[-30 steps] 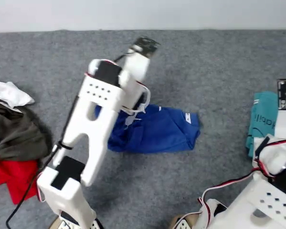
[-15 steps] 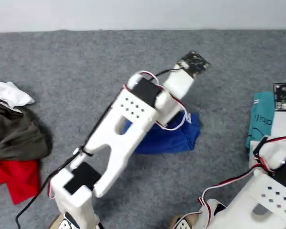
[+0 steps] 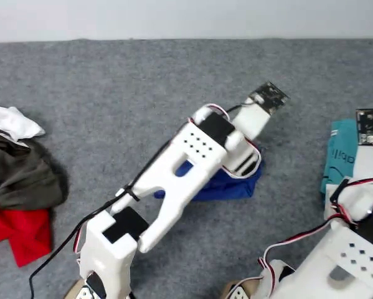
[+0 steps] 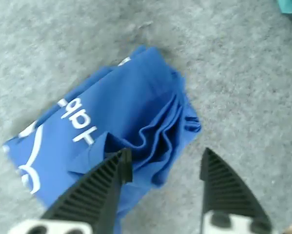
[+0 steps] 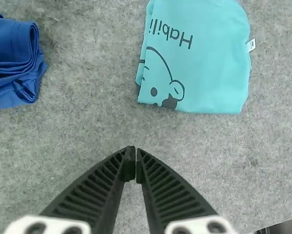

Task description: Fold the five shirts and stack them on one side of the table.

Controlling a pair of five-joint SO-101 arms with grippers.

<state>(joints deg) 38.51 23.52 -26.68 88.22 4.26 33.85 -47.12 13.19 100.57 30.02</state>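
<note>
A blue shirt (image 3: 228,185) lies folded in the middle of the grey table, partly under my left arm (image 3: 205,146). My left gripper (image 4: 166,156) hangs open just above the blue shirt (image 4: 111,122), over its bunched folded edge, holding nothing. A teal shirt (image 3: 342,152) lies folded flat at the right side. My right gripper (image 5: 135,151) is shut and empty over bare table, between the teal shirt (image 5: 194,58) and the blue shirt (image 5: 11,58). My right arm (image 3: 360,205) stands at the right edge.
At the left edge lies a loose pile: a white shirt (image 3: 9,121), an olive shirt (image 3: 18,174) and a red shirt (image 3: 18,230). A pale wall runs along the far edge of the table (image 3: 111,81).
My left arm has swung to the right across the blue shirt, whose left part has gone over with it, so the shirt now looks narrower. The right arm has hardly moved.
</note>
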